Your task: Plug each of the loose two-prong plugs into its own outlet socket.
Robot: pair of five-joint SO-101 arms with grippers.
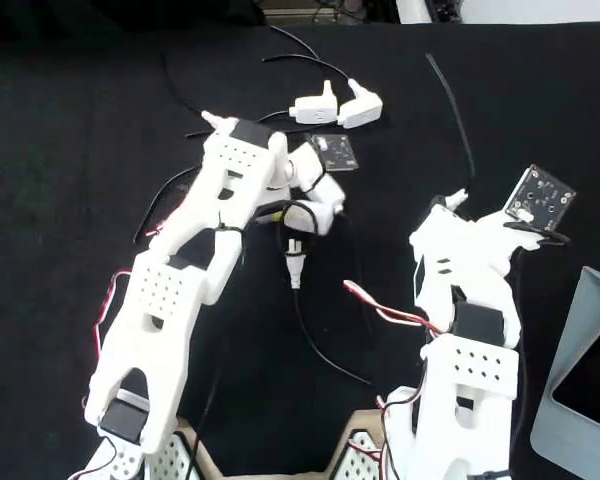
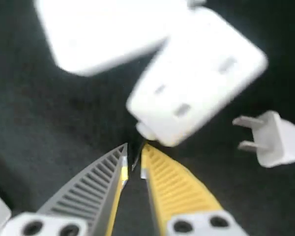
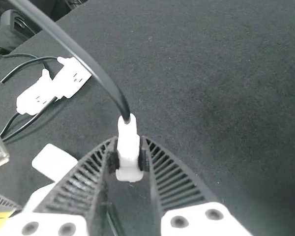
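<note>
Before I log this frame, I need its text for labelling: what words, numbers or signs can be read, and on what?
No readable text anywhere.
Left arm's circuit board: marks too small to read.
Right arm's circuit board: marks too small to read.
Outlet sockets, loose plug, held plug: plain white, no print visible.

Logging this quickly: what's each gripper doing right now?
Left gripper: closed, nothing clearly held.
Right gripper: closed on a white plug.
</note>
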